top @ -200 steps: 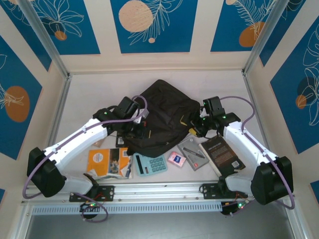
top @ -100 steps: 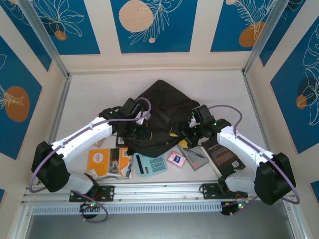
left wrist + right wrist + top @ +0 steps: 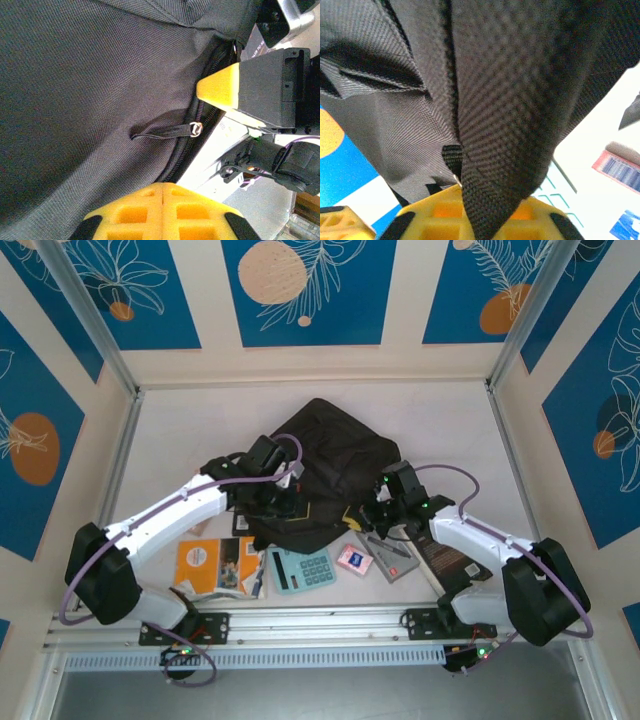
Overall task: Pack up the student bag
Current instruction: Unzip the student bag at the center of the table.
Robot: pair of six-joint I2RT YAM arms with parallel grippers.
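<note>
- The bag point(image 3: 335, 460) is slumped at the middle of the table point(image 3: 180, 440)
- Its fabric fold is clamped in the right gripper point(image 3: 481, 215); it could be freed by a hard pull
- The left gripper point(image 3: 162, 207) is pressed together, empty, near the zip pull point(image 3: 198, 128), which is easily missed

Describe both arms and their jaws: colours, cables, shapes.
The left arm and right arm have white shells, black joints and bulky black shoulder housings. A purple cable runs along each and loops near the wrist. The jaws are yellow with square recesses, mounted on black bodies.
</note>
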